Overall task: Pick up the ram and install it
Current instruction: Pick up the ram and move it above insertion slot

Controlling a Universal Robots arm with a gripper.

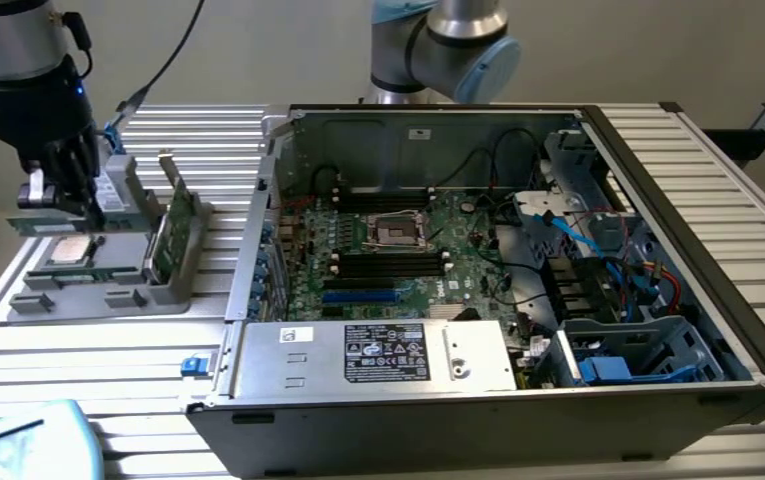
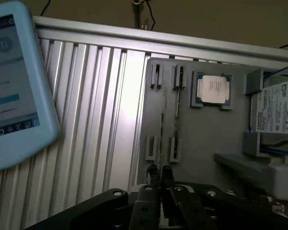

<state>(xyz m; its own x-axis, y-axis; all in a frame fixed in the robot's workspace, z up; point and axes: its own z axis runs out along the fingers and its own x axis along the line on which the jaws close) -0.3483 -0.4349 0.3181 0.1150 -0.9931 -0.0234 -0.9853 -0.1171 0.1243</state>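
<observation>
In the exterior view, the black robot gripper [image 1: 69,215] hangs over a grey plastic parts tray [image 1: 35,300] at the exterior view's left, on a ribbed aluminium table [image 1: 75,350]. Its fingers stand almost closed and appear to pinch the ram [image 1: 55,227], a long, thin dark circuit stick lying level just under the fingertips, well above the tray near a square silver processor chip [image 1: 75,250]. A tall green circuit card with a metal bracket [image 1: 175,235] stands upright on the tray's side toward the open black computer case [image 1: 702,300] at the exterior view's right. Inside the case lie a green motherboard [image 1: 409,265] and, at the near edge, a silver power supply box [image 1: 369,355]. A light blue touchscreen pendant [image 1: 9,440] sits at the table's near corner. In the wrist view, the gripper [image 2: 160,176] shows two dark fingers [image 2: 153,173] with only a narrow gap between them. The ram [image 2: 164,124] shows edge-on as a thin line running away from the tips over the tray [image 2: 206,139]. The processor chip [image 2: 213,90] lies beside it, a white-labelled drive [image 2: 278,105] stands beyond, and the pendant [image 2: 14,86] lies well apart from the tray.
</observation>
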